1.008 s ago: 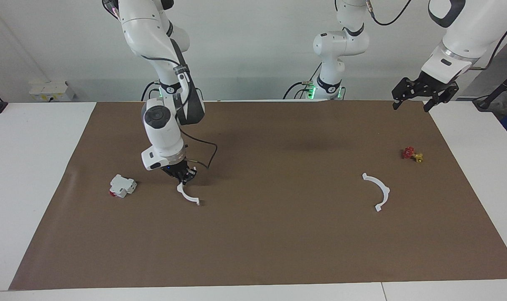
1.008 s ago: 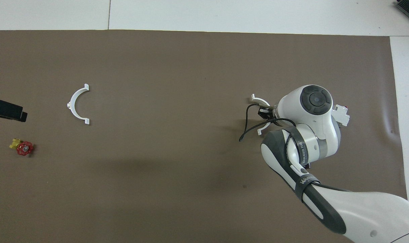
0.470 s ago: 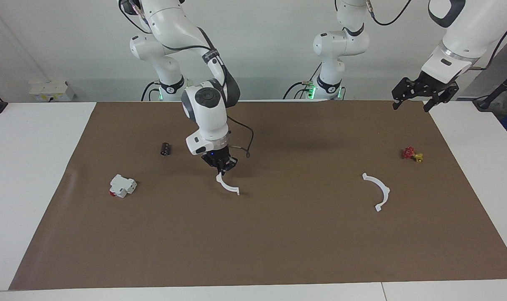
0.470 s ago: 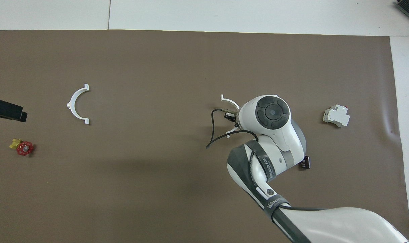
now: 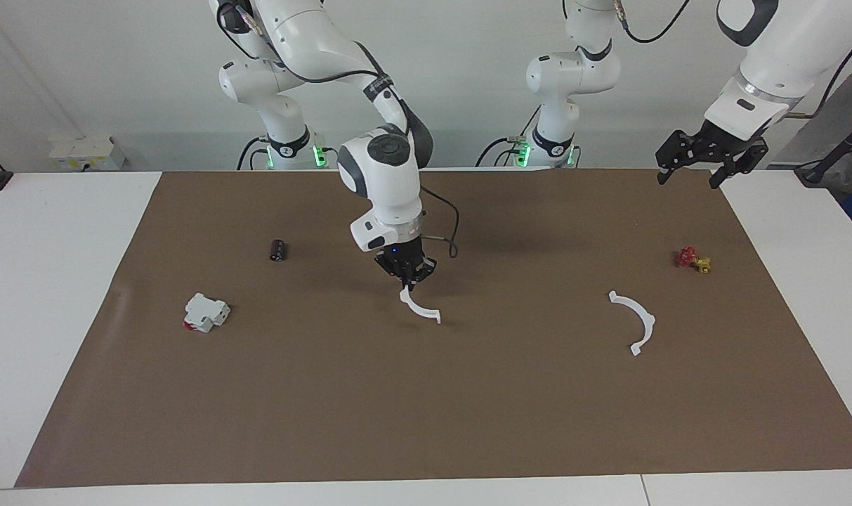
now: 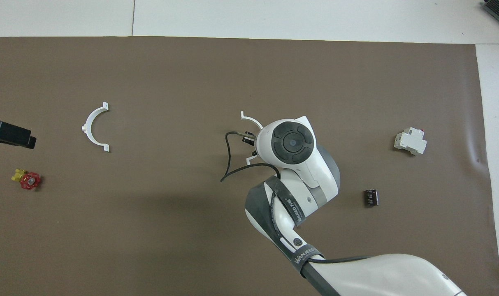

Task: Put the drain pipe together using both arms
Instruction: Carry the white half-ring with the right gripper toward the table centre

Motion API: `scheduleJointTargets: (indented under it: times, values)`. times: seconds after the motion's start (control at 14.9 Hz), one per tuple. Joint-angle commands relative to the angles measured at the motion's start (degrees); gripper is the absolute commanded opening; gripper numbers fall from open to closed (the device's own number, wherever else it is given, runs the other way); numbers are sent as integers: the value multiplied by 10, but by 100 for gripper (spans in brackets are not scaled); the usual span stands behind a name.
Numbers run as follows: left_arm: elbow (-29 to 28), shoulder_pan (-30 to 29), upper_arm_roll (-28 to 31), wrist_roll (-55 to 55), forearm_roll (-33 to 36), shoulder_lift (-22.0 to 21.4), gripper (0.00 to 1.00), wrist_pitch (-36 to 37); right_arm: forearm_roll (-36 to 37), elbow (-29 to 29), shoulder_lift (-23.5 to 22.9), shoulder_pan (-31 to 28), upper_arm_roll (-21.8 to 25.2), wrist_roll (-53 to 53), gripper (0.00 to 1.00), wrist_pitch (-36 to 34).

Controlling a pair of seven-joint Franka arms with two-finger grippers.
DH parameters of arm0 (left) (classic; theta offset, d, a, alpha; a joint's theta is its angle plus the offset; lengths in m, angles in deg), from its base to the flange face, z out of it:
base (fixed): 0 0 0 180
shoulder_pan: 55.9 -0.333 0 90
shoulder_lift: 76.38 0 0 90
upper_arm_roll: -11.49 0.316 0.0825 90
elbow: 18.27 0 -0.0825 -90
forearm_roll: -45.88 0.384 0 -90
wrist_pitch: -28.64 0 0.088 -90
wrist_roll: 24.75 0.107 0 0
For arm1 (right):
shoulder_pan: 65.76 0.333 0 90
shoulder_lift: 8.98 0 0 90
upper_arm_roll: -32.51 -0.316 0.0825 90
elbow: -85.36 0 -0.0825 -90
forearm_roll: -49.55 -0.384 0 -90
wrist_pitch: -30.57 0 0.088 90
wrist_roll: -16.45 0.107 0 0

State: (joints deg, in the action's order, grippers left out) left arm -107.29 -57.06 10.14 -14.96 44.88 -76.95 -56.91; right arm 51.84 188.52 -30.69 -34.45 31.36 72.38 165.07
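A: The right gripper (image 5: 407,277) has carried its half-ring (image 5: 420,307) toward the mat's (image 5: 468,407) middle, pinched tight.
B: Probably just above the mat. The other half-ring (image 5: 636,320) lies toward the left arm's end; the left gripper (image 5: 703,165) waits, spread.

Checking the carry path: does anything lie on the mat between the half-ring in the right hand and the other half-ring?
Nothing visible: bare mat separates the held half-ring in the right hand from the other half-ring.

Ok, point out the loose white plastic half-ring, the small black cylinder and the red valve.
Loose white plastic half-ring (image 5: 641,318): facing view, arc's middle.
Small black cylinder (image 5: 278,250): facing view, its side.
Red valve (image 6: 30,181): overhead view, red wheel.
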Motion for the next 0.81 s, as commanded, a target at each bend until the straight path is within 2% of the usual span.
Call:
scheduleJointTargets:
  times: [0.0,0.54,0.74]
  values:
    - [-28,2,3,-2,-3,-21,100,-11,11,-45,-40,14,0,32,4,-11]
    - [-45,-3,2,0,-5,-14,100,-103,12,-54,-69,34,0,73,3,1]
    - [-64,-7,3,0,-5,1,100,-163,32,-93,-104,53,1,116,3,-1]
